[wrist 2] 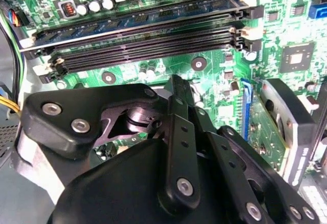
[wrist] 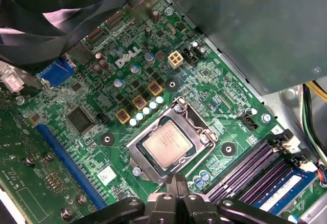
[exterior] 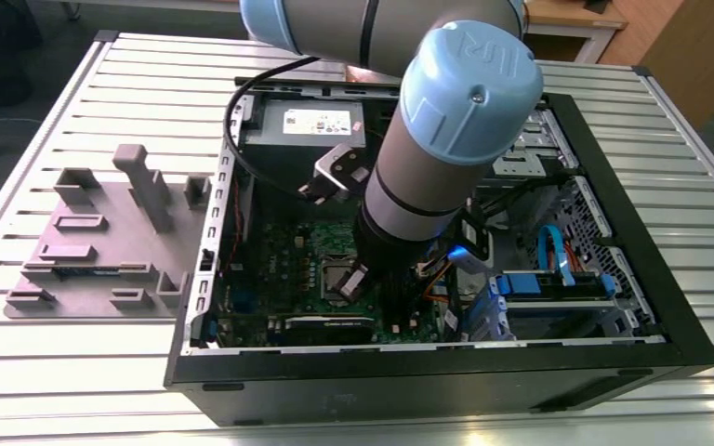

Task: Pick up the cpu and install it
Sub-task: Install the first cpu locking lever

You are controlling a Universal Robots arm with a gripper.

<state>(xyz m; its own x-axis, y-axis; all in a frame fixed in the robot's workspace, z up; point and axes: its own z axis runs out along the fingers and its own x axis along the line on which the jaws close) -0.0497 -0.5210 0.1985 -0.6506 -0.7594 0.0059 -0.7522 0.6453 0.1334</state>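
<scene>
Closest to the first wrist view's camera, the gripper [wrist: 176, 185] hangs with its black fingers [wrist: 180, 183] pressed together and nothing between them, just beside the socket frame [wrist: 171, 141]. Past the fingertips, the cpu [wrist: 168, 141] lies flat in that frame on the green motherboard [wrist: 97, 106], its silvery top facing up. Beyond it, dark memory slots [wrist 2: 148, 42] cross the board in the second wrist view. Farther out, the exterior view shows the arm [exterior: 438, 158] reaching down into the open computer case [exterior: 630, 232], with a grey fixture [exterior: 109, 232] on the slatted table [exterior: 85, 372].

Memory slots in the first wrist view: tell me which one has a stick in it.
The outermost slot, farthest from the cpu, holds a blue-labelled memory stick; the dark slots beside it are empty.
</scene>
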